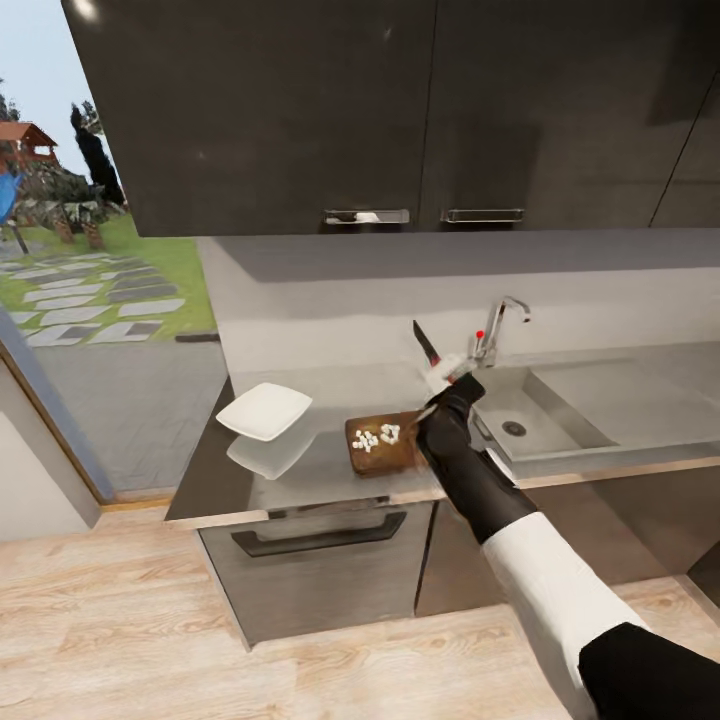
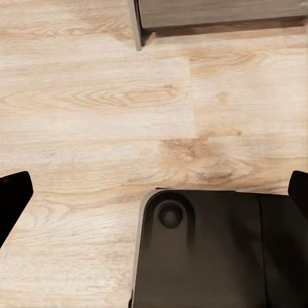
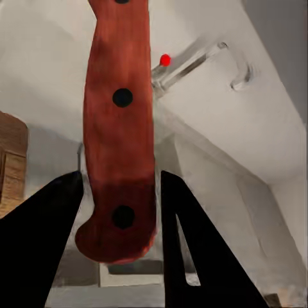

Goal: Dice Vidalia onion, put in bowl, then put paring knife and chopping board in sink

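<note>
Countertop [image 1: 330,460] | right arm reaches forward, jaws clamped on paring knife [image 1: 428,347], blade up | left jaws apart

the table [image 1: 330,470] is looked down on from the head, from well back and high, facing the dark cabinets [image 1: 270,110] and the sink [image 1: 520,420]. the wood floor [image 2: 96,96] is viewed from the left wrist, pointed straight down, at middling range. the right wrist view is set very close behind the paring knife [image 3: 120,128], facing the faucet [image 3: 199,61]. the knife [image 1: 428,347] and faucet [image 1: 495,325] are shared with the head view.
</note>
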Controlling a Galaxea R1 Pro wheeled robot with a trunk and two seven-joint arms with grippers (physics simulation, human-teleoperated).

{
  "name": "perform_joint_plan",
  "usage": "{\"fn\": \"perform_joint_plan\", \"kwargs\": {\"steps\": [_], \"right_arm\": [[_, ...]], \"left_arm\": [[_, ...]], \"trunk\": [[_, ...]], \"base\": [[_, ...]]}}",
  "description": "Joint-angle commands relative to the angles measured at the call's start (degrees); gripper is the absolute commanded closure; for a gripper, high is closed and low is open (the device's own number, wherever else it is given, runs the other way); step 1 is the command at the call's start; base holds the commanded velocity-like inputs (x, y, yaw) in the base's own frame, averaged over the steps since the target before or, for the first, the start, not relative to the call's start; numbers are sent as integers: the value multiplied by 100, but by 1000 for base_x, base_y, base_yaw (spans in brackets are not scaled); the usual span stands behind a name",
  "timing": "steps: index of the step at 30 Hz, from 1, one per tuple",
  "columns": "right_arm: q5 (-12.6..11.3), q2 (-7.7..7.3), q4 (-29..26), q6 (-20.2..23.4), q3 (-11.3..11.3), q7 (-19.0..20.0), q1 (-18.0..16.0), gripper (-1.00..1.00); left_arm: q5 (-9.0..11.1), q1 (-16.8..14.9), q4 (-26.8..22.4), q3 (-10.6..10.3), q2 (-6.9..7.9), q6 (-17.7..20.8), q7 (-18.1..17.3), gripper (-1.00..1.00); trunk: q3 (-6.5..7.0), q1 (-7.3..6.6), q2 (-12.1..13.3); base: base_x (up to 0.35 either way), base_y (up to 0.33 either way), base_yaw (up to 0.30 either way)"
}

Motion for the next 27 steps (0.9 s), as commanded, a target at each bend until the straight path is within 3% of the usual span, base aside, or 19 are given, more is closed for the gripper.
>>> {"fn": "perform_joint_plan", "kwargs": {"steps": [1,2,4,7,10,16,27], "right_arm": [[-96,-5,-244,-53,-478,197,-6,100],[-95,-6,-438,-152,-879,446,-6,100],[-94,-4,-700,-364,-1436,878,-6,100],[-125,-1,-776,-503,-1770,1252,-6,100],[-419,-15,-555,-549,-1874,1387,-6,100],[-1566,-118,399,-863,-1987,1446,-6,100],[-1710,-129,1039,-1075,-1994,1419,-6,100]], "left_arm": [[58,2,-11,-50,3,-7,21,-100],[57,2,-13,-50,3,-7,21,-100],[57,2,-17,-50,3,-7,21,-100],[57,2,-33,-50,3,-7,21,-100],[57,2,-43,-50,3,-1,21,-100],[72,2,-12,-50,3,18,32,-100],[82,2,57,-46,3,27,62,-100]], "trunk": [[-10,3,-8],[-10,3,-8],[-10,3,-8],[-10,3,-8],[-10,3,-8],[-10,3,-8],[-10,3,-8]], "base": [[0,0,0],[0,0,0],[0,0,0],[0,0,0],[0,0,0],[74,-90,0],[159,-262,0]]}}
